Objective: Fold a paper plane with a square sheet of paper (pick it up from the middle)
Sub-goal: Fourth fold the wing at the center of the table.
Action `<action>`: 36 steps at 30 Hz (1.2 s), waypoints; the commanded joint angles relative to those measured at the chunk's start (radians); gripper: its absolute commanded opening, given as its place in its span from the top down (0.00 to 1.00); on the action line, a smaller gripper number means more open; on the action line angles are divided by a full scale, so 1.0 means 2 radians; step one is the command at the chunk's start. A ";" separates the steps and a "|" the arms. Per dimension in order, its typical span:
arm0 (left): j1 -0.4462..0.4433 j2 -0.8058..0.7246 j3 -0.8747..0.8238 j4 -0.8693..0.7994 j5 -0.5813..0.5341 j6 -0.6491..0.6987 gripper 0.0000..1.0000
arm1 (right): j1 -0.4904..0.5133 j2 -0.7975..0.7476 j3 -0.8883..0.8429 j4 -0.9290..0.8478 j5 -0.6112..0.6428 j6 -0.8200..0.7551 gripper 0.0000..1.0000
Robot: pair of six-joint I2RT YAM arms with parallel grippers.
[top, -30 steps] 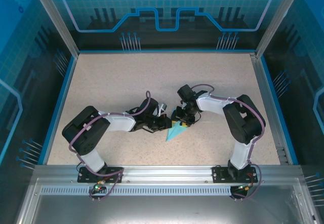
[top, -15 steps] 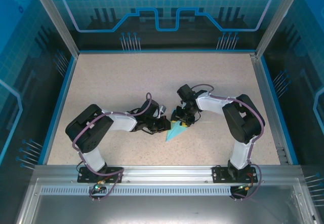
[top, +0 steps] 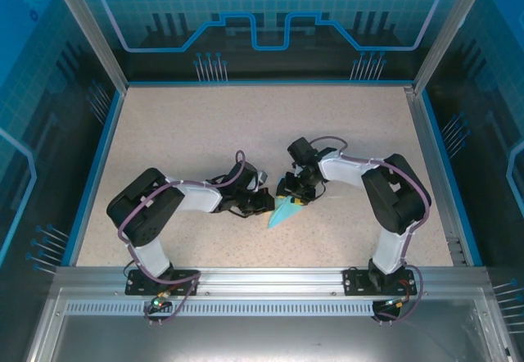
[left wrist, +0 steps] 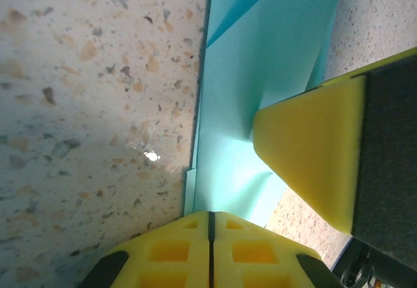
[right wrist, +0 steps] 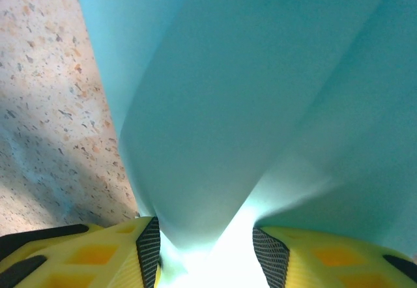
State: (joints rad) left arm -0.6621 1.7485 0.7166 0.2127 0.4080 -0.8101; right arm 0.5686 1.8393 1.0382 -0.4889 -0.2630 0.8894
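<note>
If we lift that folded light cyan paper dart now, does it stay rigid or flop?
The folded light cyan paper dart probably flops: its thin layers bow between the right gripper fingers. The creases likely stiffen it lengthwise. It looks light, so it may slide on the table.

A flat speckled beige table top (top: 188, 133) fills the middle. A thin blue rim (top: 262, 83) runs along its far edge. Behind it stands a clear blue back wall with line drawings (top: 270, 10). Shiny grey metal posts (top: 86, 30) stand at the corners.
</note>
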 commanded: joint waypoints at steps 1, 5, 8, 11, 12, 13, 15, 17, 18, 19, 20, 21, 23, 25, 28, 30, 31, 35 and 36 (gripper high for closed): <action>-0.001 0.007 0.010 -0.022 -0.011 0.010 0.93 | 0.009 0.058 -0.058 0.000 0.040 -0.018 0.50; -0.001 0.006 0.013 -0.029 -0.016 0.012 0.93 | 0.008 0.041 -0.065 0.009 0.040 -0.030 0.48; -0.001 0.007 0.013 -0.033 -0.018 0.012 0.93 | 0.007 0.034 -0.067 0.010 0.039 -0.040 0.48; -0.001 0.007 0.014 -0.035 -0.019 0.012 0.93 | 0.006 0.026 -0.073 0.016 0.039 -0.047 0.52; -0.001 0.008 0.015 -0.036 -0.019 0.012 0.93 | 0.005 0.025 -0.073 0.015 0.041 -0.049 0.54; -0.001 0.007 0.015 -0.037 -0.020 0.013 0.93 | 0.004 0.025 -0.071 0.012 0.042 -0.051 0.56; -0.001 0.008 0.017 -0.039 -0.019 0.014 0.93 | 0.003 0.025 -0.069 0.008 0.044 -0.055 0.57; -0.001 0.009 0.019 -0.041 -0.019 0.015 0.93 | 0.004 0.025 -0.069 0.007 0.047 -0.056 0.57; -0.001 0.008 0.019 -0.042 -0.019 0.015 0.93 | 0.004 0.025 -0.069 0.006 0.049 -0.055 0.58; -0.001 0.007 0.020 -0.042 -0.019 0.015 0.93 | 0.004 0.027 -0.067 0.003 0.052 -0.054 0.58; 0.000 0.006 0.021 -0.044 -0.018 0.015 0.93 | 0.005 0.029 -0.066 0.001 0.054 -0.054 0.58; 0.000 0.004 0.023 -0.045 -0.018 0.016 0.93 | 0.005 0.033 -0.065 -0.001 0.057 -0.053 0.59; 0.000 -0.004 0.025 -0.045 -0.018 0.016 0.93 | 0.006 0.040 -0.060 -0.010 0.064 -0.049 0.59; 0.000 -0.014 0.027 -0.042 -0.018 0.015 0.92 | 0.007 0.048 -0.057 -0.014 0.068 -0.043 0.59; 0.002 -0.031 0.027 -0.039 -0.020 0.012 0.90 | 0.009 0.061 -0.053 -0.016 0.069 -0.038 0.59; 0.002 -0.039 0.024 -0.037 -0.023 0.009 0.90 | 0.012 0.069 -0.048 -0.016 0.069 -0.035 0.59; 0.002 -0.040 0.023 -0.035 -0.023 0.007 0.90 | 0.013 0.073 -0.047 -0.016 0.068 -0.034 0.59; 0.002 -0.038 0.016 -0.019 -0.017 -0.003 0.89 | 0.017 0.085 -0.038 -0.019 0.067 -0.029 0.58; 0.002 -0.037 0.014 -0.015 -0.014 -0.006 0.89 | 0.018 0.088 -0.037 -0.019 0.066 -0.028 0.58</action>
State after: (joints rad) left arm -0.6628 1.6901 0.7448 0.1635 0.3786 -0.8112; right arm 0.5713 1.8446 1.0424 -0.5056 -0.2440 0.8246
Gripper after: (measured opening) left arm 0.106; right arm 0.421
